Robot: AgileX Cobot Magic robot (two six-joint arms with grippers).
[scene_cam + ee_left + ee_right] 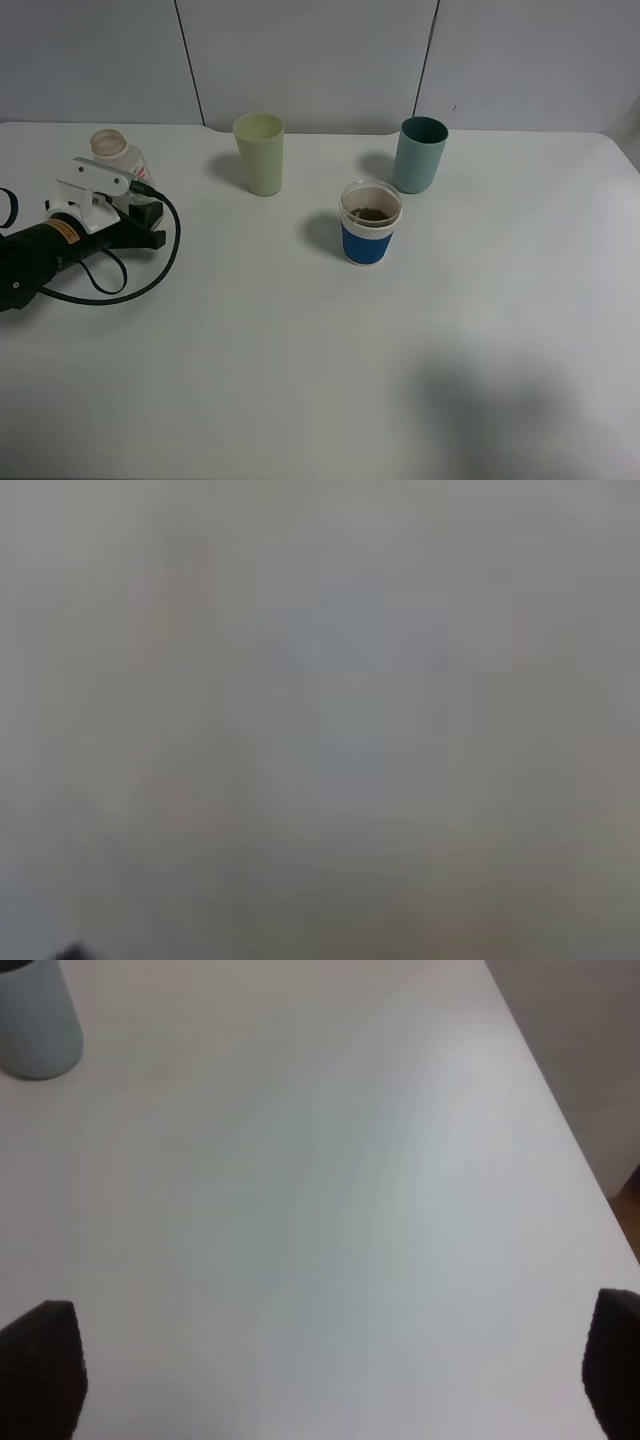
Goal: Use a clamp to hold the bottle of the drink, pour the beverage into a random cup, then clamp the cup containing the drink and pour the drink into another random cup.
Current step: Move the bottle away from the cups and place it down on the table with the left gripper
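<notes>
A white worktop [300, 380] is seen from above, with three cups toward its far side and a robot arm reaching in from the left. The short blue-sleeved cup [370, 228] stands alone near the middle. It is upright, mouth to the ceiling, long axis vertical. Dark brown beverage [371, 213] shows inside it, below the rim. Behind it to the left stands the tall pale yellow-green tumbler [259, 153], also upright, with no liquid visible in it. Behind it to the right, and closer, is a teal cup [420, 153].

At the far left the small clear bottle [118, 152] stands upright with its wide neck open and looks drained. The left hand [148, 226], with a white housing and dark fingers, sits right against it. Whether the fingers pinch the bottle or stand clear cannot be told, and that arm's own camera gives only grey blur. The right hand [328, 1365] hangs over bare worktop with its fingers spread wide, holding nothing.

The pour from the bottle looks done, so the cup comes next. It is probably light, thin-walled and easy to crush, and any early tilt would spill from its open top. The safest hold seems to be from the side across the blue sleeve at mid-height, squeezing gently.
</notes>
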